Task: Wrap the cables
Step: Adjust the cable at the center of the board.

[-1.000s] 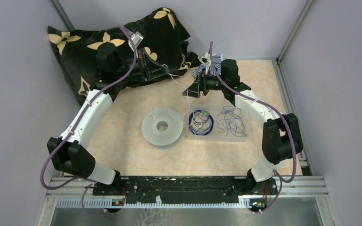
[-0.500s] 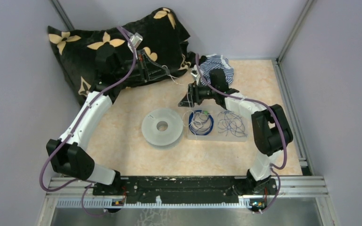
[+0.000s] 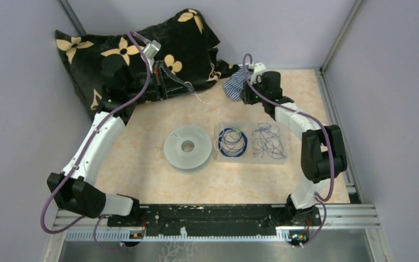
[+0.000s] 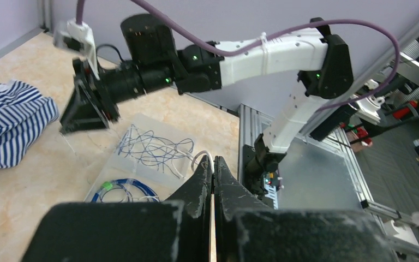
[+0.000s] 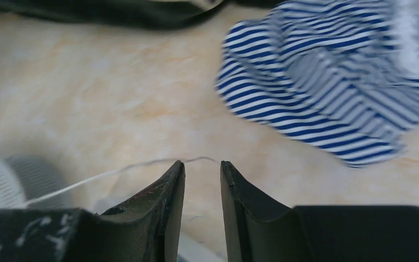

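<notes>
left hand (image 4: 214, 162): the two fingers are pressed together. A whitish wire (image 4: 201, 156) bends out from their tips, so the hand seems clamped on this wire. In the top view it is near the middle, at the edge of the black flowered cloth (image 3: 142, 43).
right hand (image 5: 202, 166): the fingers stand apart with a narrow gap. The end of the whitish wire crosses just at the tips, and nothing is clamped between them.
whitish wire: very thin. In the top view it goes from the left hand across the surface (image 3: 158, 185) toward the coil, and it is hard to follow the whole way.
coil (image 3: 231, 142): a small ring of dark blue and whitish wire with a green bit. It lies flat in the left half of the clear tray (image 3: 251, 159).
tangle (image 3: 269, 141): loose dark blue loops in the right half of the same tray, just beside the coil.
spool (image 3: 187, 146): pale, round and translucent. It lies flat on the surface just left of the tray.
striped cloth (image 3: 233, 86): blue and white, crumpled at the far side, near the right hand.
</notes>
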Available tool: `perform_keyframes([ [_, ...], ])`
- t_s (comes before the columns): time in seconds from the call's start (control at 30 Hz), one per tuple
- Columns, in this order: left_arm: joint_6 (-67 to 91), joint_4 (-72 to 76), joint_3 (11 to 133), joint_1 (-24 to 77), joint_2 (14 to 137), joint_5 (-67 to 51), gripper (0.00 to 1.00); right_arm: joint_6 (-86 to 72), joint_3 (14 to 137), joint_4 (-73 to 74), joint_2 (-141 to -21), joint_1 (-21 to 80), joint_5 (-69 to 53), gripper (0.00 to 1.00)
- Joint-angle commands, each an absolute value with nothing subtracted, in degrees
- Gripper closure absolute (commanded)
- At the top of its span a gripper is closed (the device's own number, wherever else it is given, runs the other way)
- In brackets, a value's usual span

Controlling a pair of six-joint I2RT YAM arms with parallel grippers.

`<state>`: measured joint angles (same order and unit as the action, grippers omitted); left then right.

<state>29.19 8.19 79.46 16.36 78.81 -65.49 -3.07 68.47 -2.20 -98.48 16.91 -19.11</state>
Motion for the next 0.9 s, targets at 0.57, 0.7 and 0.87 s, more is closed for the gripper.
perform_keyframes([
  [0.57, 21.4, -2.7, 90.9, 16.4, 80.6, -60.2, 1.00, 8.9, 70.5, 9.9, -82.2, 4.9, -34.9, 0.51],
  [0.7, 21.3, -3.2, 91.6, 16.4, 81.2, -59.7, 1.00, 10.6, 67.5, 15.2, -80.8, 5.9, -40.6, 0.42],
  [0.87, 20.2, -4.0, 92.3, 16.4, 81.2, -59.6, 1.00, 10.6, 61.6, 16.0, -80.4, 7.7, -42.6, 0.38],
])
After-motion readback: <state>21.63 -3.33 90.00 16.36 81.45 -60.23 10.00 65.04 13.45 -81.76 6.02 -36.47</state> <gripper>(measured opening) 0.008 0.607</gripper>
